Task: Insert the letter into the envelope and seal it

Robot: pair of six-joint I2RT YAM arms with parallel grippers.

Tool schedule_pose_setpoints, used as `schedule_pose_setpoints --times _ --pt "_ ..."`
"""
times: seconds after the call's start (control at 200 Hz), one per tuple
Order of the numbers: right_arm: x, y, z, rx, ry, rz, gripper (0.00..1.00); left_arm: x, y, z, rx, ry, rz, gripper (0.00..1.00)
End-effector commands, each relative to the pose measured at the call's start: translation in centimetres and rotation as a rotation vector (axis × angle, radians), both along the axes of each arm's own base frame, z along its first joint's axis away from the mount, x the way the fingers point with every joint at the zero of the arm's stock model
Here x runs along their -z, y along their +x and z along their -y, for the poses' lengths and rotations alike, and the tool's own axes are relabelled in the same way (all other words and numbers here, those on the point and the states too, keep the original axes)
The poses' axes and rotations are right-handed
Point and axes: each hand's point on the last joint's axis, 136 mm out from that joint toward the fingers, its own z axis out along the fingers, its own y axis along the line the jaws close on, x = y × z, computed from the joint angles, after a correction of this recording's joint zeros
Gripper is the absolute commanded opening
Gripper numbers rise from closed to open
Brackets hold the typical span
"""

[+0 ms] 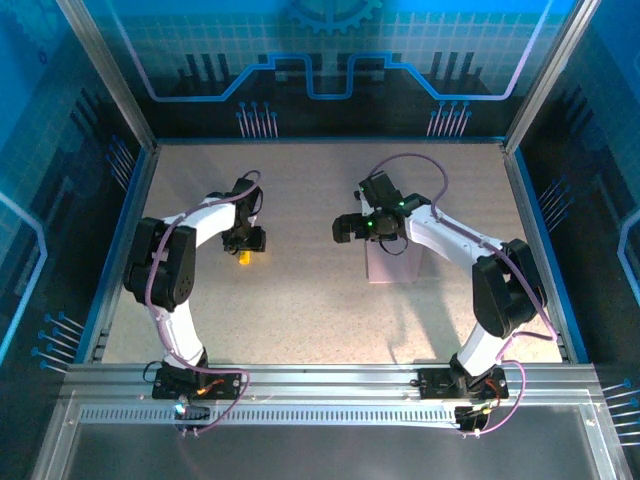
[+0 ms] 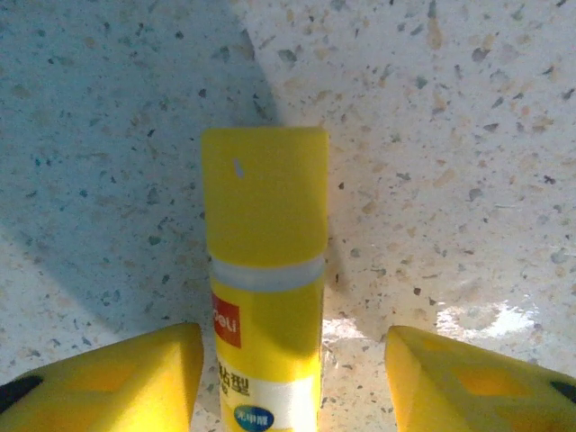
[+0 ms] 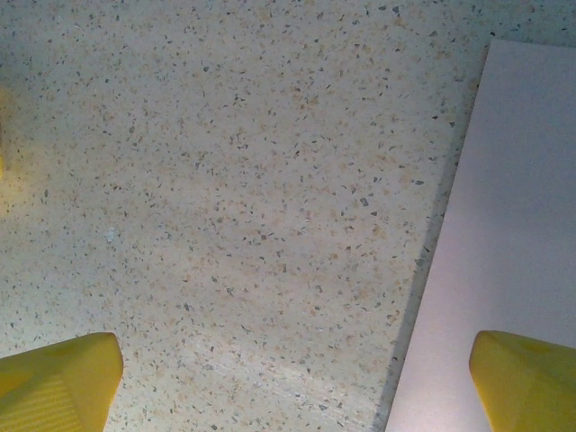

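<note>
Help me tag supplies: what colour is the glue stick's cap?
Yellow; the cap shows best in the left wrist view.

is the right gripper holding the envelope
No: the right fingers stand wide apart, gripping nothing, and the envelope lies flat on the table below them.

Tabletop (image 1: 320, 320): pale speckled surface, beige with dark flecks, bordered by a metal frame (image 1: 330, 377). Items lying directly on it: one yellow glue stick (image 2: 264, 270), capped, on its side, left of centre; one envelope (image 1: 392, 268), pale pink, flat, right of centre. The two items lie well apart, with bare tabletop between them.
</note>
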Motion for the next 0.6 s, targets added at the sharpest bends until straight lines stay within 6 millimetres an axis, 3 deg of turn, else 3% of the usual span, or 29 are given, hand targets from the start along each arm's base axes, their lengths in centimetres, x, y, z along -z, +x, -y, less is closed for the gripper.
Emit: schedule_pose_setpoints --times 0.0,0.33,0.595 --pt "0.31 0.20 0.08 0.006 0.007 -0.022 1.00 -0.09 0.75 -0.66 -0.001 0.017 0.009 0.52" --pt "0.21 0.15 0.28 0.008 0.007 -0.021 1.00 0.09 1.02 -0.85 -0.010 0.020 0.015 0.41" --pt "0.47 -0.09 0.62 0.013 0.004 -0.026 1.00 0.75 1.23 -1.05 -0.012 0.027 0.014 0.38"
